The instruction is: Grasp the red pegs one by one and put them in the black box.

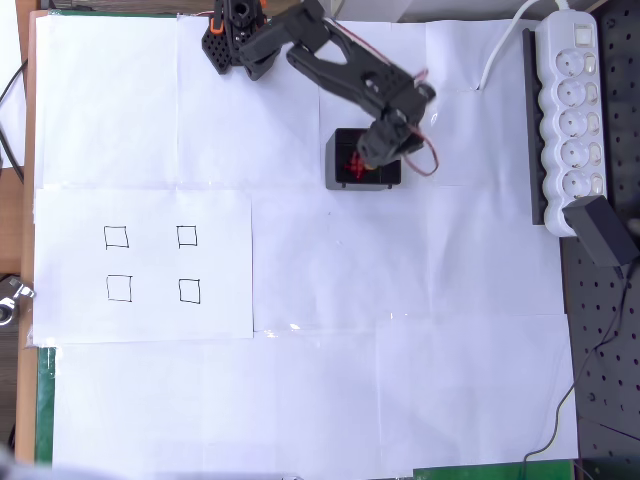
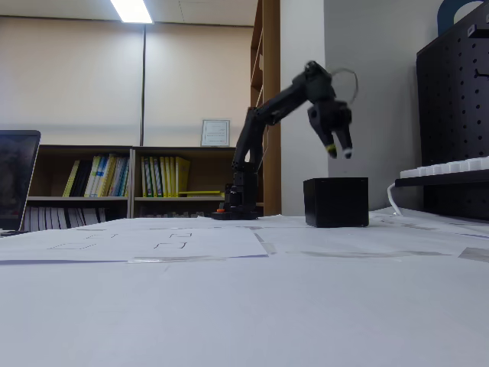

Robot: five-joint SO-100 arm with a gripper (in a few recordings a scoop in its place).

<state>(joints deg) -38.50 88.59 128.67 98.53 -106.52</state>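
Overhead view, upper centre: the gripper, fingers near together and empty, hangs above the black box holding red pegs.

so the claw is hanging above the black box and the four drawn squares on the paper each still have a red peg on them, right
Not quite. The four drawn squares are bare in the overhead view; the red pegs show as red inside the black box. The rest holds: the claw hangs above the box, clear of its rim, as the fixed view shows.
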